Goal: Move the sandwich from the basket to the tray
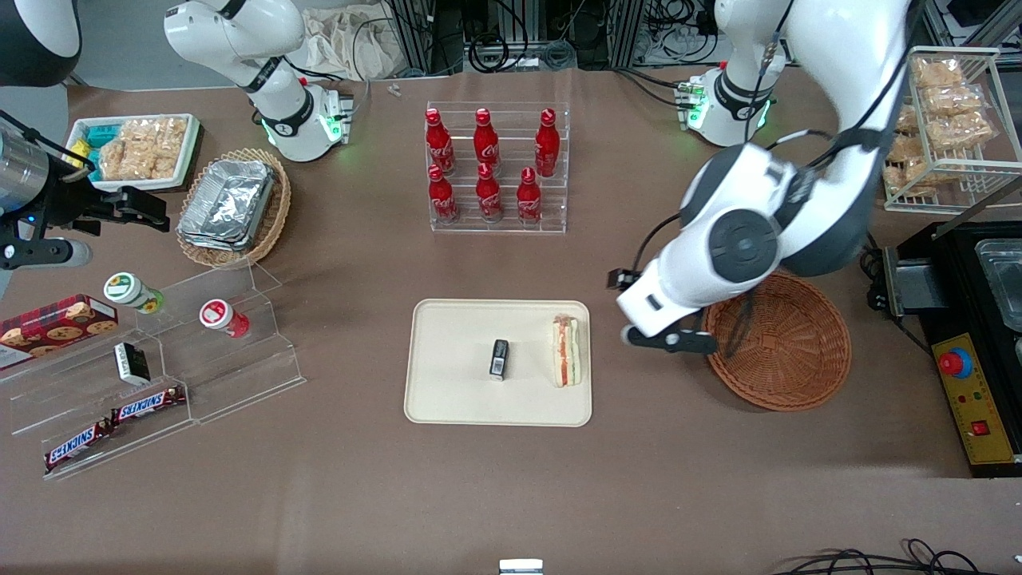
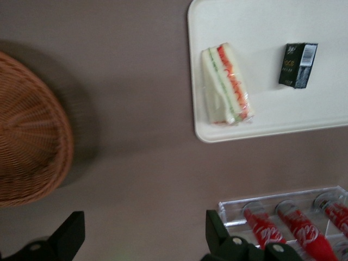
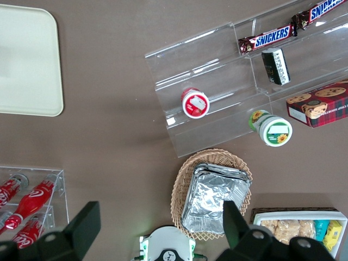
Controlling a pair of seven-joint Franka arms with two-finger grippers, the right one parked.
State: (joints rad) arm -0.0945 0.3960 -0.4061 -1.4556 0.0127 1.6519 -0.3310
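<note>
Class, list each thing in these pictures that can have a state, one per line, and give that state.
sandwich: lying on the tray, near its edge toward the basket
tray: holds the sandwich and a small dark box
basket: empty
gripper: open, holding nothing, above the table between tray and basket
cola bottles: upright in their clear rack

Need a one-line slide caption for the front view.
Sandwich lies on the tray; open gripper hangs between tray and basket.

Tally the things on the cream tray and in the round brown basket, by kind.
Sandwich on the tray: 1
Small dark box on the tray: 1
In the basket: 0
Total: 2
The end effector hangs open between tray and basket.
</note>
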